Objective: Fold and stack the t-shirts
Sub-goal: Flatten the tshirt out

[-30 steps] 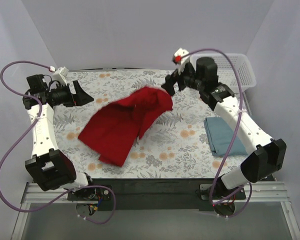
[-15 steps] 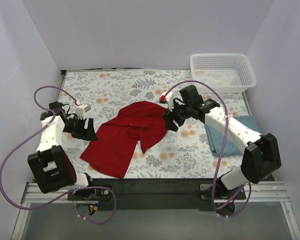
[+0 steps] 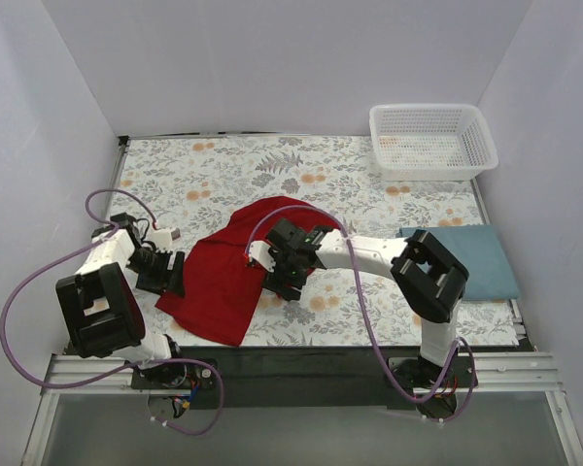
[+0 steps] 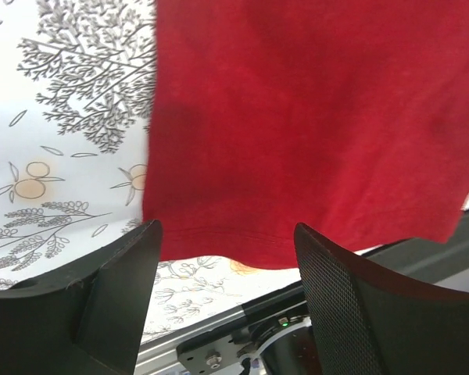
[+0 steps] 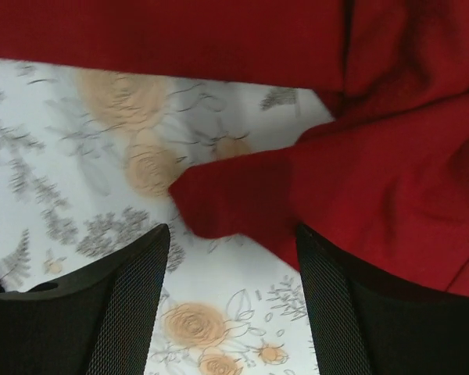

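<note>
A bright red soft cloth t-shirt (image 3: 219, 282) lies unfolded and rumpled, left of centre on the flower-printed table top (image 3: 223, 165). It stretches on a slant, its straight stitched hem toward the near edge, with folds bunched at the far end. Well apart to the right, a muted blue-grey cloth t-shirt (image 3: 476, 262) lies flat, folded into a neat rectangle.

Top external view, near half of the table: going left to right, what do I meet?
left claw → red t-shirt → right claw → blue-grey t-shirt
</note>
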Tool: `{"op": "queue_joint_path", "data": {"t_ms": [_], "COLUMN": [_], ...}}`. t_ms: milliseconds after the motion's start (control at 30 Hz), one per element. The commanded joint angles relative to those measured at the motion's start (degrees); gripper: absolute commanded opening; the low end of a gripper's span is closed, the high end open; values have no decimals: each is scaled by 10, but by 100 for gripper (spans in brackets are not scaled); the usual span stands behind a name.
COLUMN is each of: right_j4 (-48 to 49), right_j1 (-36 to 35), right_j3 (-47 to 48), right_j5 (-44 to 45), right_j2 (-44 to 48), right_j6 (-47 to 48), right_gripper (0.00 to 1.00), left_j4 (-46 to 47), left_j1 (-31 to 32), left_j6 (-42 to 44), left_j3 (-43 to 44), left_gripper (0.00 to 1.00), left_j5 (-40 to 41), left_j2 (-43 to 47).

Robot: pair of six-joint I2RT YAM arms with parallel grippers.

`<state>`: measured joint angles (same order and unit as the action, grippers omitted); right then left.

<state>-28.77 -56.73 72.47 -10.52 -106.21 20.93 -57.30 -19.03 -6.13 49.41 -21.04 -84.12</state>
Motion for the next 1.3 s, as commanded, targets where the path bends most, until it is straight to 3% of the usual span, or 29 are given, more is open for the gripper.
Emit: {"op": "queue_joint_path", "data": {"t_ms": [0, 133, 200, 233, 267, 333, 367, 400, 500, 800, 1133, 1267], "right_j4": [21, 29, 38, 40, 42, 43, 43, 43, 41, -18, -123, -149], "right_j1": [3, 6, 13, 23, 30, 56, 68, 80, 136, 264, 273, 273], "right_j3": [39, 15, -6, -13, -18, -28, -30, -33, -40, -36, -17, -8], "right_j5": [78, 131, 138, 140, 140, 147, 147, 144, 135, 48, -41, -61], "right_j2": [-29, -41, -33, -22, -15, 2, 9, 14, 44, 144, 111, 137], "right_j6": [-18, -7, -5, 0, 3, 11, 22, 31, 61, 147, 186, 199], "right_gripper": [72, 59, 48, 32, 23, 2, 1, 1, 1, 1, 1, 1], "left_j4": [33, 52, 66, 70, 81, 92, 99, 107, 116, 72, 51, 32], "left_j1": [6, 32, 43, 50, 52, 53, 52, 52, 53, 53, 58, 58], "left_j6": [-22, -33, -42, -48, -54, -68, -71, -75, -83, -37, 15, 46], "left_j3": [-7, -18, -19, -15, -11, 14, 24, 37, 107, 255, 217, 223], "left_gripper": [67, 64, 54, 51, 39, 28, 24, 13, 0, 0, 0, 0], "left_j5": [44, 60, 68, 69, 71, 83, 87, 90, 99, 38, 29, 3], "left_j2": [-4, -17, -27, -32, -45, -61, -70, -87, -110, -157, -128, -93]}}
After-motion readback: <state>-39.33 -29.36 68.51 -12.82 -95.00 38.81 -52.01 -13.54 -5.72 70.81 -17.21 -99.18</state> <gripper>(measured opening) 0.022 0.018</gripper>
